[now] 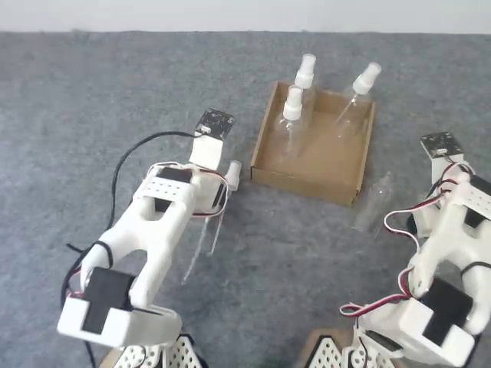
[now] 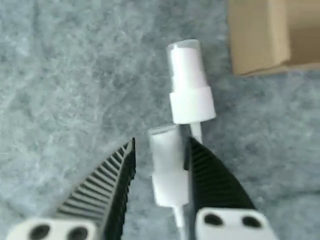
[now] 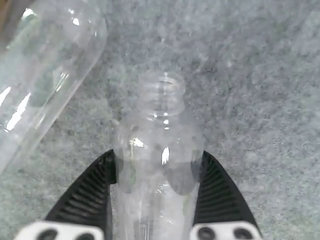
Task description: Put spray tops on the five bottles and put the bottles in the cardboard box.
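Grey carpet (image 1: pixel 77 100) underfoot, and the cardboard box (image 1: pixel 337 162) sits far centre with three topped bottles (image 1: pixel 292 126) lying in it. Just off its near right corner, a bare spare bottle (image 1: pixel 376 201) lies on its side. Over on the right, the right gripper (image 3: pixel 158 158) has its fingers pinching an open-necked bottle (image 3: pixel 160 125) by the body. Left of the box, the left gripper (image 2: pixel 161 144) has its fingers spread around a spray top (image 2: pixel 165 175), one finger alongside it. A second spray top (image 2: pixel 190 95) lies just beyond.

Looks like a robotics lab bench: a table (image 1: pixel 69 100) covered in grey felt, a bare white wall (image 1: pixel 153 14), and two small white arms (image 1: pixel 146 245) (image 1: pixel 449 253).
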You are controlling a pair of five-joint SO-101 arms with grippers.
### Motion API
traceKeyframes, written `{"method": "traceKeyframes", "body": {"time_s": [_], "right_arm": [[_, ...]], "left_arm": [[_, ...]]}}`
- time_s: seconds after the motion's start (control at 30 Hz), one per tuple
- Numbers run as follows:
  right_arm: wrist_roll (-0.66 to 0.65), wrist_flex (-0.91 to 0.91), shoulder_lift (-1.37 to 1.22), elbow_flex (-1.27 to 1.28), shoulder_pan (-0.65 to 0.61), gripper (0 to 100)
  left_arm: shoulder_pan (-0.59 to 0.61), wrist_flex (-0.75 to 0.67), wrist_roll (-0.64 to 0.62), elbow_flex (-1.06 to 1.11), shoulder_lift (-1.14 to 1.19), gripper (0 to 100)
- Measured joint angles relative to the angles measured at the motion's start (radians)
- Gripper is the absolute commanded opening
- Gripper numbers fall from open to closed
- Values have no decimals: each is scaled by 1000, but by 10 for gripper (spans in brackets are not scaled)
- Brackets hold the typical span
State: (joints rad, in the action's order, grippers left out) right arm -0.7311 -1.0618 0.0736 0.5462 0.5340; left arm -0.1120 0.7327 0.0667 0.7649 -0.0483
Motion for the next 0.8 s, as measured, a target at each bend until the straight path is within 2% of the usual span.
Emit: {"method": "traceKeyframes", "body": {"time_s": [0.43, 0.57, 0.73, 0.8], "right_arm": [[0, 0, 0, 0, 0, 28], [0, 0, 0, 0, 0, 28], [0, 0, 0, 0, 0, 28], [0, 0, 0, 0, 0, 28]], "left_arm": [[6, 8, 2, -2, 46, 105], [5, 83, -2, -80, 117, 100], [5, 112, -2, -127, 155, 6], [3, 112, -2, -127, 155, 9]]}}
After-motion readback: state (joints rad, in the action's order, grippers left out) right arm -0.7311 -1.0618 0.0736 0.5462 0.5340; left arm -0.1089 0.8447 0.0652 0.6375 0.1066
